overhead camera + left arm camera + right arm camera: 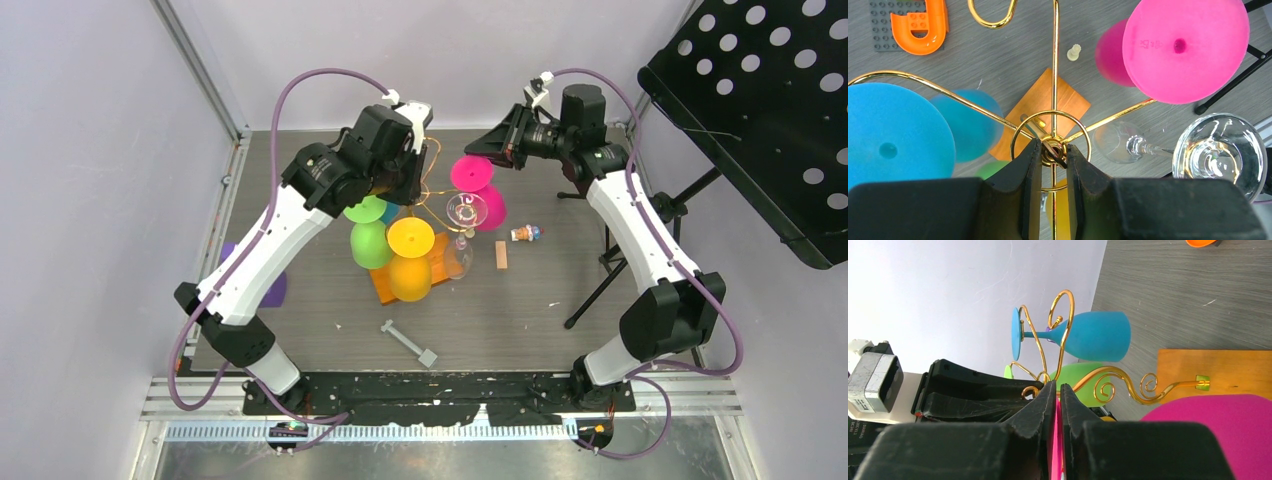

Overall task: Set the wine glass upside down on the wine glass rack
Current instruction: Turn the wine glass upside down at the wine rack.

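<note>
**A:** The left gripper (1050, 150) is on top of the thin gold wire rack (1054, 75). Its black fingers are pinched tight on the knob of the twisted stem, with curly scrolled arms fanning out all round.

**B:** And under it is the flat orange wooden base (385, 287), a rectangle lying on the grey wood-grain surface (520, 320).

**A:** Now the matte pink wine glass (470, 172). The right gripper (1058, 387) has it by the foot, fingers pressed onto the edge of that flat round disc. Pink shows in the narrow slot between them.

**B:** Which way is it pointing?

**A:** Upside down! The foot is on top and the rounded bowl is below, mouth towards the surface, with the long axis close to upright. It's at the rack's far-right side, just beside a smooth clear wine glass (1220, 150) that hangs foot-up too.

**B:** Is the stem seated in a scroll?

**A:** I can't tell. A gold curl runs right by it in the right wrist view, but the contact is hidden.

**B:** The rest of the rack is busy: a matte blue glass (1098, 336), a green glass (370, 243) and a yellow glass (410, 237), all inverted.
</note>
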Motion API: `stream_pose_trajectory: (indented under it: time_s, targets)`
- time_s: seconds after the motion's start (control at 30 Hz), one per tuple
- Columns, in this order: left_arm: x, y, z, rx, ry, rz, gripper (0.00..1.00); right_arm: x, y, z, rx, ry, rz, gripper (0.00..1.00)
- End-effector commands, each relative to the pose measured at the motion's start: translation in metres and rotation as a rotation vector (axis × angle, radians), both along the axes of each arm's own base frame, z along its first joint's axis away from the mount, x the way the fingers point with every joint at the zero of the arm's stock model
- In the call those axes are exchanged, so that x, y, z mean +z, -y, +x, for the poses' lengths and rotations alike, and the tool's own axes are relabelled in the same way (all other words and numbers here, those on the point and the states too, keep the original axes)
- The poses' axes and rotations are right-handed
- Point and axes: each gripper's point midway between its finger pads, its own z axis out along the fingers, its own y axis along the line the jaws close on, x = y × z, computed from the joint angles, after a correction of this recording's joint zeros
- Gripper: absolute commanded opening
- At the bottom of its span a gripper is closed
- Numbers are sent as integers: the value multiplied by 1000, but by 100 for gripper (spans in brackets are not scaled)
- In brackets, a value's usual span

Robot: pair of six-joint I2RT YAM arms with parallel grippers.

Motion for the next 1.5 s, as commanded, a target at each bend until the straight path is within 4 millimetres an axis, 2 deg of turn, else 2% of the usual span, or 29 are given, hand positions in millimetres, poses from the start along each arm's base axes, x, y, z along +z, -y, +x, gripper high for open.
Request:
stream_pose_trajectory:
  time_s: [0.0, 0.2, 0.47, 0.7, 1.07, 1.47]
  targets:
    - [-3, 5, -3, -27, -7, -10, 21, 9, 2, 4, -12, 61, 2, 14]
    - [-4, 5, -3, -27, -6, -9, 21, 10, 2, 6, -19, 53, 6, 6]
    - [-4, 5, -3, -30, -7, -10, 20, 31, 5, 4, -40, 68, 58, 5]
    - [-4, 6, -4, -31, -9, -15, 19, 43, 16, 13, -85, 83, 85, 5]
    - [-3, 8, -4, -40, -11, -19, 18, 38, 15, 32, -118, 65, 106, 6]
    - [-3, 7, -6, -44, -9, -20, 17, 27, -9, 34, -60, 49, 105, 6]
